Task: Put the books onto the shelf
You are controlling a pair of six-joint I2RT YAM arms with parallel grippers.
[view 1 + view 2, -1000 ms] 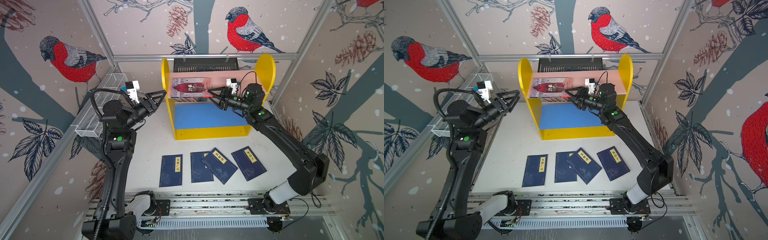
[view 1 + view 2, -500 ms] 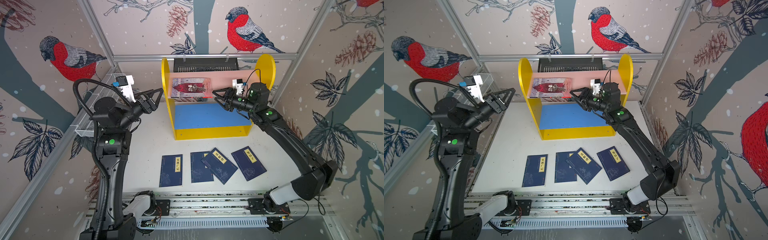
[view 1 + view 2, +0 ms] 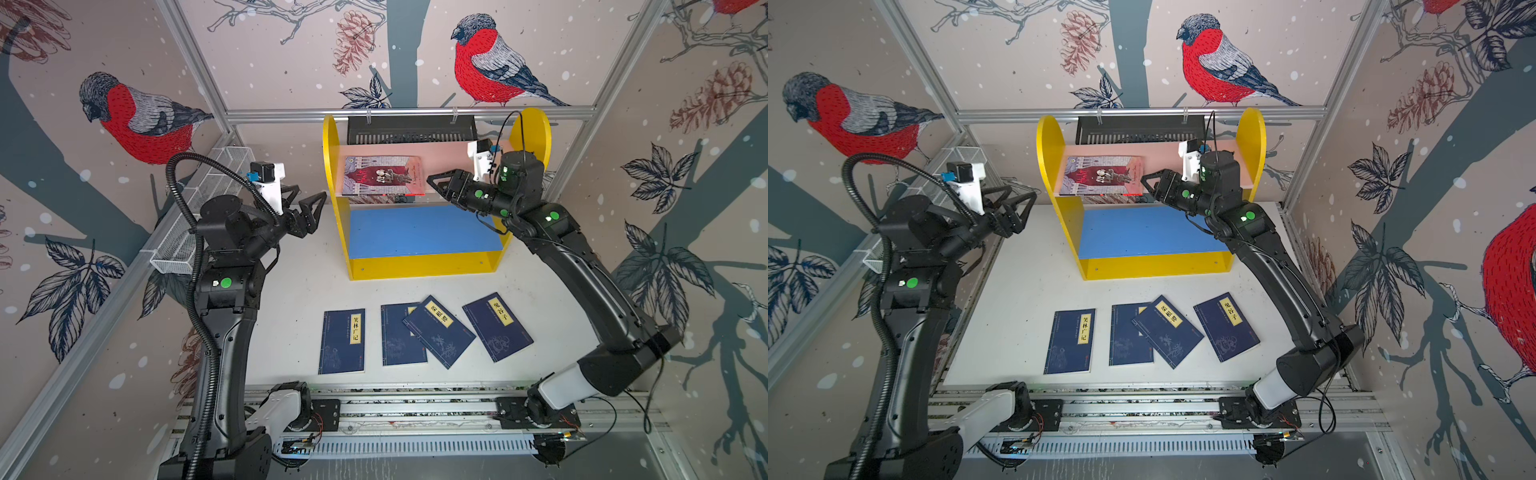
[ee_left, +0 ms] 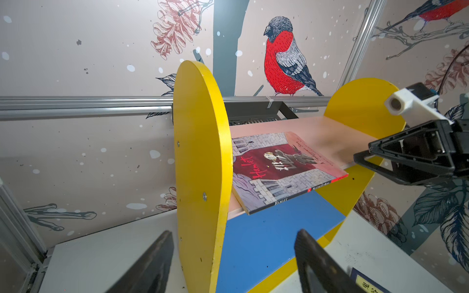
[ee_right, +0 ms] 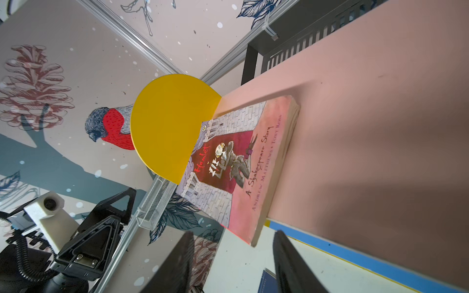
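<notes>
One book shelved; four navy books [image 3: 438, 332] lie flat on the counter [image 3: 291, 307].
They lie before the shelf [image 3: 419, 264], long axes roughly front-to-back, well apart from both released, empty jaws. The right jaws are just beside the illustrated book [image 3: 382, 174] on the pink board [image 3: 449, 151], the left jaws outside the yellow side panel [image 3: 332, 166]. Neither arm looks clearly nearer the navy books.

shelf [image 3: 419, 266] — painted board, matt | Hamlet book [image 3: 380, 174] — paper cover, slight sheen | basket [image 3: 172, 253] — metal wire mesh
</notes>
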